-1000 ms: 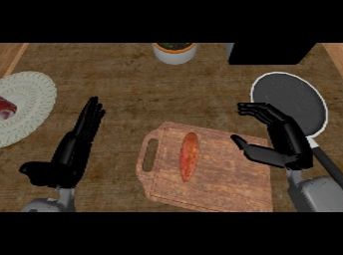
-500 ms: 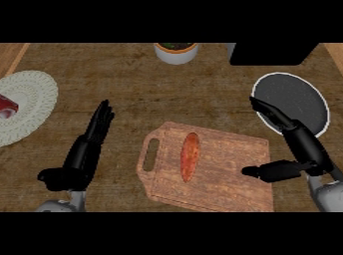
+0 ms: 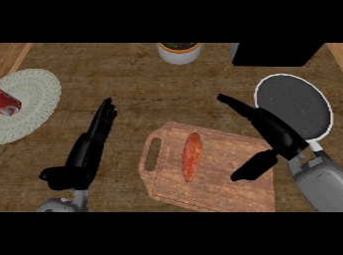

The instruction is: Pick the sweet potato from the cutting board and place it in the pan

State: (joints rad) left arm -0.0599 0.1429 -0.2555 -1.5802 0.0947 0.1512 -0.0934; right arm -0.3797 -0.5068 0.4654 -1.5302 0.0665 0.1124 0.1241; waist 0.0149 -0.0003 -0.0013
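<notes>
Head view, looking steeply down.

Surface [image 3: 152,94]: dark brown wood with streaked grain, filling most of the view; lighter wooden strips show at the far left and far right corners.

Cutting board [image 3: 226,184]: reddish-brown wood, rectangular with rounded corners and a slot handle at its left end, set slightly askew, near centre.

Sweet potato [image 3: 192,157]: orange-red, long and narrow, tapered at both ends, lying lengthwise near to far on the left half of the cutting board, just right of the slot handle. Nothing touches it.

Pan [image 3: 296,107]: round, dark grey speckled inside with a pale rim, at the right and beyond the board; its handle runs toward the near side and is partly hidden by the right arm.

Right hand [image 3: 273,132]: black, on a grey forearm, over the right edge of the cutting board, between the sweet potato and the pan. Fingers straight, stretched toward the far left, thumb spread toward the near side; open wide, holding nothing.

Left hand [image 3: 86,149]: black, at the left of the cutting board, resting over the surface. Fingers straight and pressed together, pointing far; holding nothing.

Placemat [image 3: 35,97]: round, cream, woven in ridged rings, at the far left.

Can [image 3: 1,101]: red with a silver end, lying on its side on the placemat.

Bowl [image 3: 179,52]: white, cylindrical, dark contents, at the far edge, centre.

Black box [image 3: 277,54]: flat, matt, at the far right edge.
</notes>
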